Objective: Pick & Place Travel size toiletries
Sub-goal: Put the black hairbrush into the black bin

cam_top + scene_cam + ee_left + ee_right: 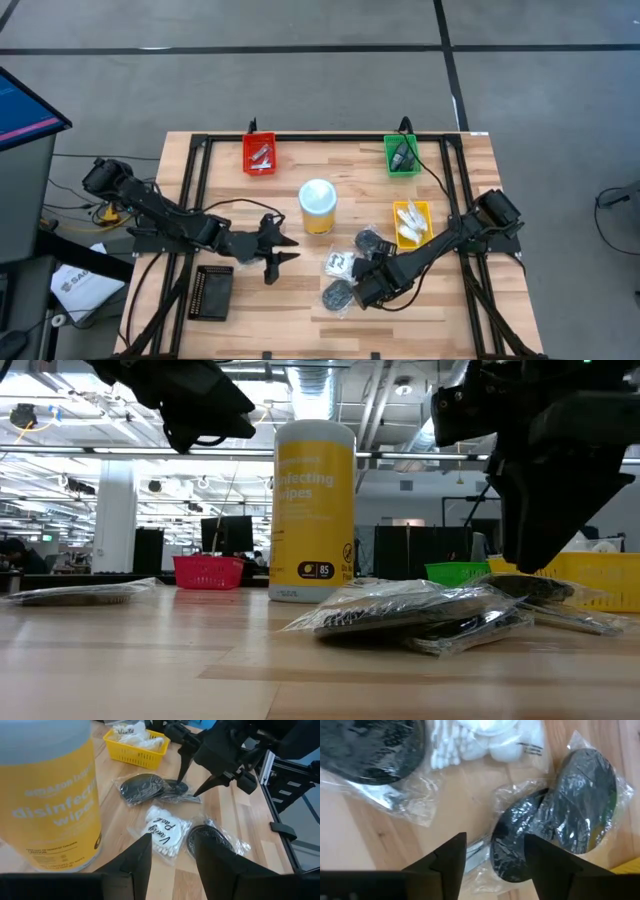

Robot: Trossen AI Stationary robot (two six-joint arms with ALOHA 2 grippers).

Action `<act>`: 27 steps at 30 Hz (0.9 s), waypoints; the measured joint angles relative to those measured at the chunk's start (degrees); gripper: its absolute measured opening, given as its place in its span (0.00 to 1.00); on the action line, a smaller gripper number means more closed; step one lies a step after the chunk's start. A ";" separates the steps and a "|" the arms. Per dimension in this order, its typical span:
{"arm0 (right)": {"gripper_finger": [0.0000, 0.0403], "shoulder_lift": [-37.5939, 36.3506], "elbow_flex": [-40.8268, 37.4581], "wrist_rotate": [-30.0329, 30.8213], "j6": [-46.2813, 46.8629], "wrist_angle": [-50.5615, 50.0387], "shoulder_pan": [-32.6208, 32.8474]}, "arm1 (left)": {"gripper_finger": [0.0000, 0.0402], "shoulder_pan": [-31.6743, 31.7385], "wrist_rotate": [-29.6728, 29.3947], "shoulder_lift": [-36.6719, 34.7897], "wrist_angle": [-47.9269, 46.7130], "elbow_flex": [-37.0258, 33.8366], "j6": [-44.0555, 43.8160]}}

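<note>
right claw [491, 851] spread, empty, over bagged dark bundle [517, 840] | left claw [170, 851] open, empty | risk: slick bag slips or drags overlapping bundle [585, 805]

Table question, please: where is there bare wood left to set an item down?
Free: between the red tray and green tray, and the near edge beside the black tray. Crowded: the bagged toiletries under the right claw, near the yellow tray.
</note>
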 joint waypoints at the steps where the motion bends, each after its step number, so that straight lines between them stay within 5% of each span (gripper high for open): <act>1: 0.47 0.00 -0.12 0.56 0.32 -0.08 0.01 | 0.35 0.00 0.00 0.00 0.00 0.00 0.00; 15: 0.39 -0.04 -4.59 1.29 4.18 0.29 -0.04 | 0.35 -0.02 0.00 0.00 1.27 0.00 0.13; 27: 0.02 -0.04 -5.54 0.97 4.26 0.51 -0.04 | 0.35 -0.02 -0.01 0.00 1.79 0.00 0.20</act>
